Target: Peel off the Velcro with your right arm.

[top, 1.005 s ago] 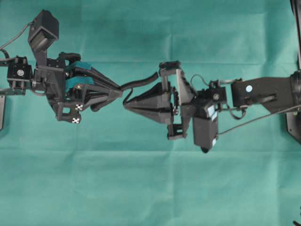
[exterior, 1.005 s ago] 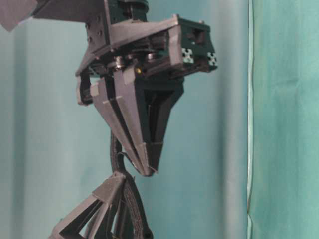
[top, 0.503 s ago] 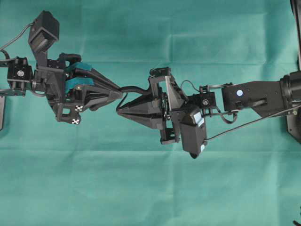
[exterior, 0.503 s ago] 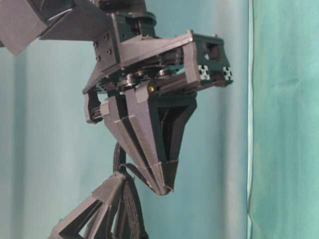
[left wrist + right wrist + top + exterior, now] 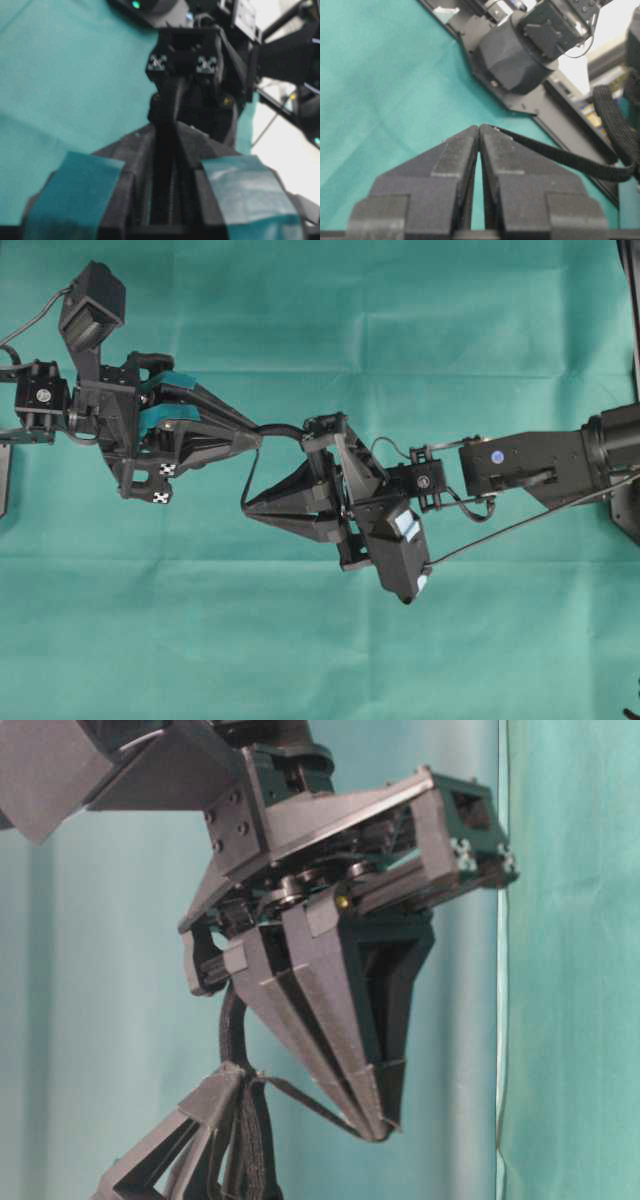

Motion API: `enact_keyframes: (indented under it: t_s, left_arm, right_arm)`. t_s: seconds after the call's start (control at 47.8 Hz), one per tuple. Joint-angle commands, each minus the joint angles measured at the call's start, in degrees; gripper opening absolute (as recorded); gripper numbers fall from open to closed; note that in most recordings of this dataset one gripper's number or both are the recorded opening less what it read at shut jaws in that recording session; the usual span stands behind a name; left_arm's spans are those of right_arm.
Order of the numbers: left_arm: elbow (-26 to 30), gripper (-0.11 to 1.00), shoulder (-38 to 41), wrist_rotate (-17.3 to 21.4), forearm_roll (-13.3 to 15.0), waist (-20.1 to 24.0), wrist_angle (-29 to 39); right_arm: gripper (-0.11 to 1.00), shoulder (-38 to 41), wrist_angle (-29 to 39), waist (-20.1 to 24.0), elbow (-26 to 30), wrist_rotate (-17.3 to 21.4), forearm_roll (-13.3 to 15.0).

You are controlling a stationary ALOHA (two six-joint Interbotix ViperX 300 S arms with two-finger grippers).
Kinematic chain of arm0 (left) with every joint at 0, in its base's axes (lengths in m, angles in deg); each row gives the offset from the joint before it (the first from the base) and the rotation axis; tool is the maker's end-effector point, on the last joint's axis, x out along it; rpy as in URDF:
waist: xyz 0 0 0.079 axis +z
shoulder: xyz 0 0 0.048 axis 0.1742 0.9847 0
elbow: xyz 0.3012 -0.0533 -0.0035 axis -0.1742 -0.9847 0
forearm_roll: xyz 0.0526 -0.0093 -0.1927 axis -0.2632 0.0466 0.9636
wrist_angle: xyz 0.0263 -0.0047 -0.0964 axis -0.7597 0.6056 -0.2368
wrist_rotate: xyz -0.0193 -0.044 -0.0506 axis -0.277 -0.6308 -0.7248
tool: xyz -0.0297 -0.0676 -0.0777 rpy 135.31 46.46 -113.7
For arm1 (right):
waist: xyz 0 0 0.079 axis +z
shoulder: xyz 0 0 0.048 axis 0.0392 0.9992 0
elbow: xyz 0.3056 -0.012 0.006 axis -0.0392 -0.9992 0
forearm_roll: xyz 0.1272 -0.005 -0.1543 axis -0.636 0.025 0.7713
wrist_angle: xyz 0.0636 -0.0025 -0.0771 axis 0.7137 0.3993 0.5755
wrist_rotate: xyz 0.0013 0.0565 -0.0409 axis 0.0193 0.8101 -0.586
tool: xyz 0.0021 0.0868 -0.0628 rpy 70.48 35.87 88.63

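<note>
Two grippers clamped on Velcro (image 5: pixel 256 455), L gripper (image 5: pixel 258 439), R gripper (image 5: pixel 247 508), grip pts hidden, strip partly obscured overhead

Right arm (image 5: pixel 530 455) fingers (image 5: pixel 275 510) pinched on Velcro (image 5: pixel 247 475) layer; left gripper (image 5: pixel 255 438) clamps other end.

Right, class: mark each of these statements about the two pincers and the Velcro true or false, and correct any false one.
1. The right pincer is shut on one layer of the Velcro. True.
2. The left pincer stands wide open. False: it is shut on the Velcro.
3. The left pincer's fingers carry teal patches. True.
4. The Velcro lies flat on the green cloth. False: it is held in the air between the two pincers.
</note>
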Motion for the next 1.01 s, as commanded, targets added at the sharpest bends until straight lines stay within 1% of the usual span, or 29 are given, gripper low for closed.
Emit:
enact_keyframes:
  t_s: [0.0,0.545,0.984]
  left_arm:
    - [1.1,0.1,-0.4,0.1,0.1,0.4,-0.9]
    - [1.1,0.1,-0.4,0.0,0.1,0.6,-1.5]
    - [0.9,0.1,-0.4,0.0,0.1,0.6,-2.1]
  right_arm:
    - [-0.09,-0.6,0.1,1.3,1.3,0.0,0.3]
    - [-0.09,-0.7,2.4,4.8,1.2,0.1,0.3]
    - [-0.09,-0.7,3.3,6.4,1.0,0.2,0.3]
